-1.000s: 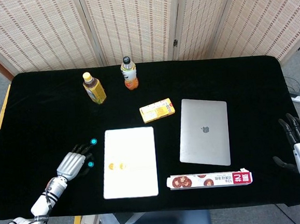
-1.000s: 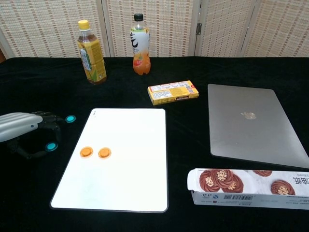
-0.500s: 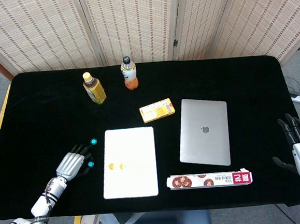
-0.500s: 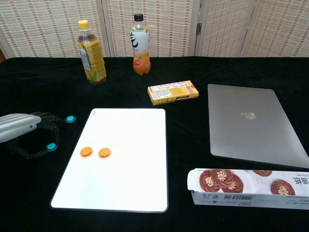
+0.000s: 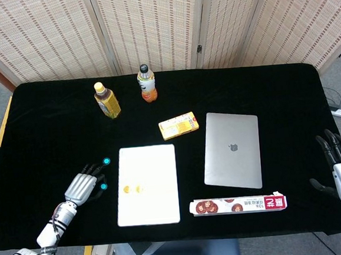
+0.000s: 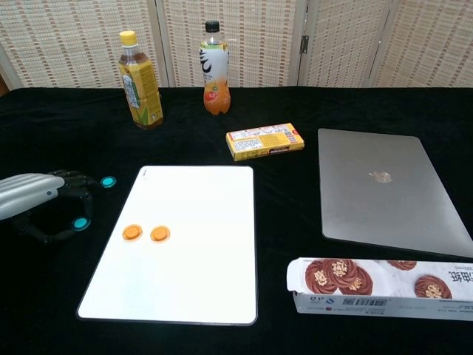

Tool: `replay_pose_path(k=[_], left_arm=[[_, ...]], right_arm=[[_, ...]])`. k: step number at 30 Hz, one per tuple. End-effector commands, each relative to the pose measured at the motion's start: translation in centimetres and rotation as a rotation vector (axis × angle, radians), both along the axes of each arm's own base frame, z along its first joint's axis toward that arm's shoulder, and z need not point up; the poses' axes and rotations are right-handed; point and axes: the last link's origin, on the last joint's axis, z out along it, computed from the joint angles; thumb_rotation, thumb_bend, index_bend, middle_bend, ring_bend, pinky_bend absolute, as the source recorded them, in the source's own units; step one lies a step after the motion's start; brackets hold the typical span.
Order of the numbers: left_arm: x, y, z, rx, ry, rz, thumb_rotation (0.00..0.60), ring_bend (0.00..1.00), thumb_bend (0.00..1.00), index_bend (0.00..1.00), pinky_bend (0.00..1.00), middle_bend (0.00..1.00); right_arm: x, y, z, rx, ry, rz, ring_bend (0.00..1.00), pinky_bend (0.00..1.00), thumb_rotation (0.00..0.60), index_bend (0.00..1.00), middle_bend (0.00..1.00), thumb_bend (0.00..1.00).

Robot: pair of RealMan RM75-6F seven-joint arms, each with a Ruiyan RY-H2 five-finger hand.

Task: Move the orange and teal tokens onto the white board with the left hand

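Two orange tokens (image 6: 131, 232) (image 6: 160, 234) lie on the white board (image 6: 192, 281); two teal tokens (image 6: 109, 181) (image 6: 79, 222) sit left of it. Behind the board stand two bottles (image 6: 139, 80) (image 6: 213, 68); right of it are two boxes (image 6: 264, 141) (image 6: 380, 288) and one laptop (image 6: 384, 188).

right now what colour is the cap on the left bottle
Yellow, on the yellow tea bottle; clearest in chest view.

A black-covered table (image 5: 52, 125) carries a white board (image 5: 147, 185) near its front left, two teal tokens (image 6: 80, 222) just left of it, a closed silver laptop (image 5: 232, 150), a yellow box (image 5: 178, 126), a long cookie box (image 5: 238, 205), and two bottles (image 5: 107, 100) toward the back.
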Motion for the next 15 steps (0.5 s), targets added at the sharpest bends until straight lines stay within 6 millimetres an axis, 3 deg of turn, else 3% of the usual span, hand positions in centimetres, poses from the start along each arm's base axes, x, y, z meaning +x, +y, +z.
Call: replay_pose_path(k=[1,7,15], left_arm=[[0.0,0.0,0.0,0.002,-0.001,-0.001,0.6,0.08,0.46,0.53,0.0,0.17],[0.6,0.2,0.4,0.01,-0.022,-0.016,0.6,0.08,0.46,0.53,0.0,0.17],[3.3,1.2,0.1,-0.013,-0.042,-0.066,0.6,0.07,0.46,0.52,0.0,0.17]], right_arm=[[0.0,0.0,0.0,0.0,0.001,0.001,0.0,0.0,0.6,0.0,0.0,0.17],[0.1,0.0,0.0,-0.001,0.003,0.003,0.0,0.0,0.6,0.0,0.0,0.17],[-0.2,0.0,0.2,-0.003,0.002,-0.002,0.0,0.0,0.6,0.0,0.0,0.17]])
